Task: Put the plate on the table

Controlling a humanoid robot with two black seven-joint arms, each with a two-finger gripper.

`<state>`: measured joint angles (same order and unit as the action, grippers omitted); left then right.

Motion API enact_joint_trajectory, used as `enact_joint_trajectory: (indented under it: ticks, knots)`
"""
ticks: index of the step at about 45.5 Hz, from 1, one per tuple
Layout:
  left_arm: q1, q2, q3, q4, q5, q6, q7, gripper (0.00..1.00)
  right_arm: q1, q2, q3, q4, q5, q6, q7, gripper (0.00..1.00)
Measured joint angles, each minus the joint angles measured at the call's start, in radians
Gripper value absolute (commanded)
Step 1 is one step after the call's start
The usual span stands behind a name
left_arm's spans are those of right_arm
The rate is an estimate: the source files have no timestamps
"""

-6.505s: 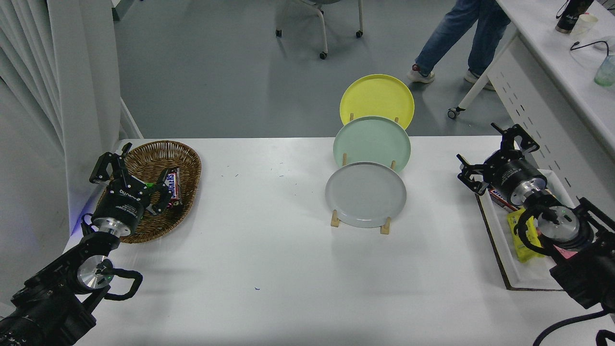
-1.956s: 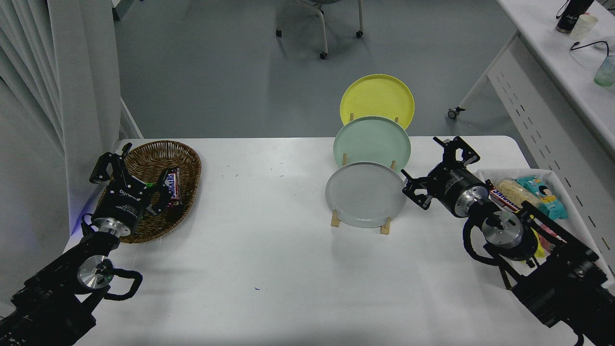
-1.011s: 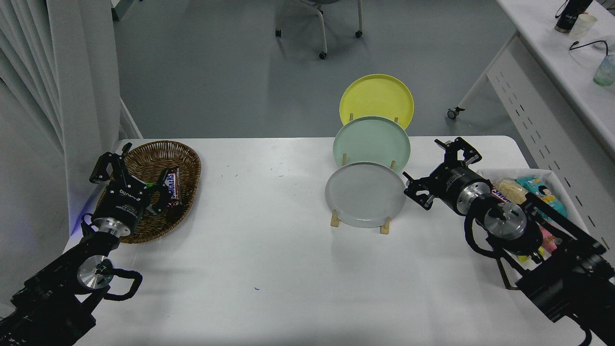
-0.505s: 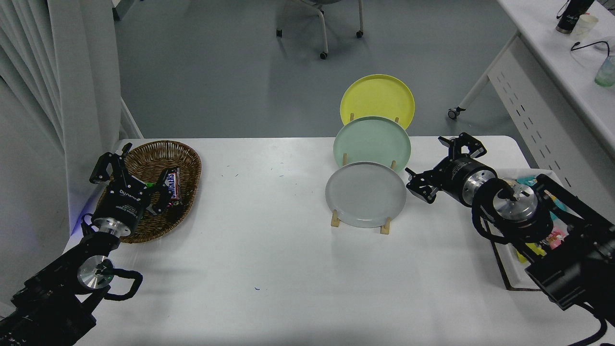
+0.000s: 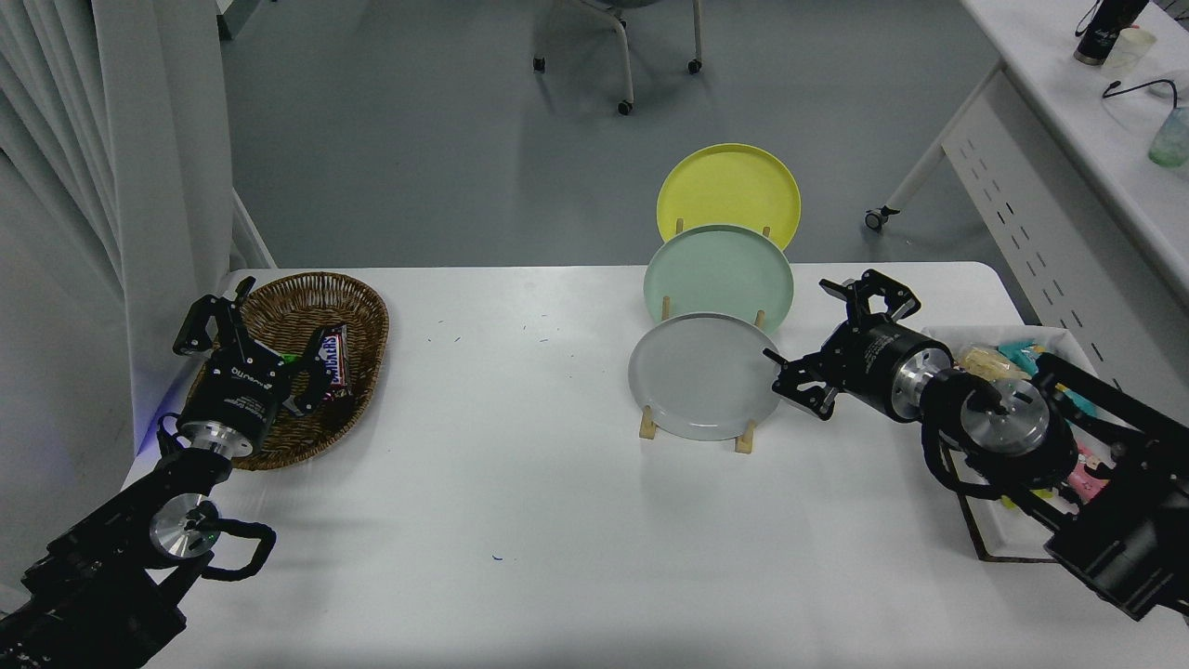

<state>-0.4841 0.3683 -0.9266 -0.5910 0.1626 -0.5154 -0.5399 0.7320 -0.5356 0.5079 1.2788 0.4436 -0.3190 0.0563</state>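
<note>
The grey plate [image 5: 706,376] stands upright on edge in the nearest slot of a wooden rack [image 5: 695,429] on the white bench [image 5: 520,520], right of the bench's middle. Behind it in the same rack stand a mint plate [image 5: 720,271] and, furthest back, a yellow plate [image 5: 729,192].

The right gripper [image 5: 831,339] reaches in from the right and sits just beside the grey plate's right rim, its fingers [image 5: 790,379] spread wide; the lower one overlaps the rim's edge, though whether it touches cannot be told. Nothing is held between them.

Under the right arm, a white tray [image 5: 1008,539] at the bench's right edge holds snack packets [image 5: 994,360], mostly hidden by the arm.

The left gripper [image 5: 255,339] is parked at the lower left above a wicker basket [image 5: 307,307], its fingers spread and holding nothing. A chocolate bar [image 5: 336,353] lies in the basket just beside it.

Beyond the bench lie a grey floor, chair legs on castors [image 5: 622,56] and a white desk [image 5: 1068,121] at upper right.
</note>
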Motion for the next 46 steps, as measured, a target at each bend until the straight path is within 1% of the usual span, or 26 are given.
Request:
enact_joint_trajectory:
  ticks: [3, 11, 18, 29, 46]
  knots:
    - [0.000, 0.000, 0.000, 0.000, 0.000, 0.000, 0.000, 0.98, 0.023, -0.006, -0.053, -0.014, 0.005, 0.003, 0.012, 0.98]
    - [0.000, 0.000, 0.000, 0.000, 0.000, 0.000, 0.000, 0.98, 0.055, 0.005, -0.083, -0.067, 0.013, 0.008, 0.030, 0.99]
    - [0.000, 0.000, 0.000, 0.000, 0.000, 0.000, 0.000, 0.98, 0.069, 0.056, -0.072, -0.122, 0.010, 0.011, 0.038, 0.99]
    - [0.000, 0.000, 0.000, 0.000, 0.000, 0.000, 0.000, 0.98, 0.070, 0.172, 0.001, -0.212, -0.030, 0.015, 0.043, 0.99]
    - [0.000, 0.000, 0.000, 0.000, 0.000, 0.000, 0.000, 0.98, 0.045, 0.272, 0.038, -0.247, -0.082, 0.009, 0.057, 0.98]
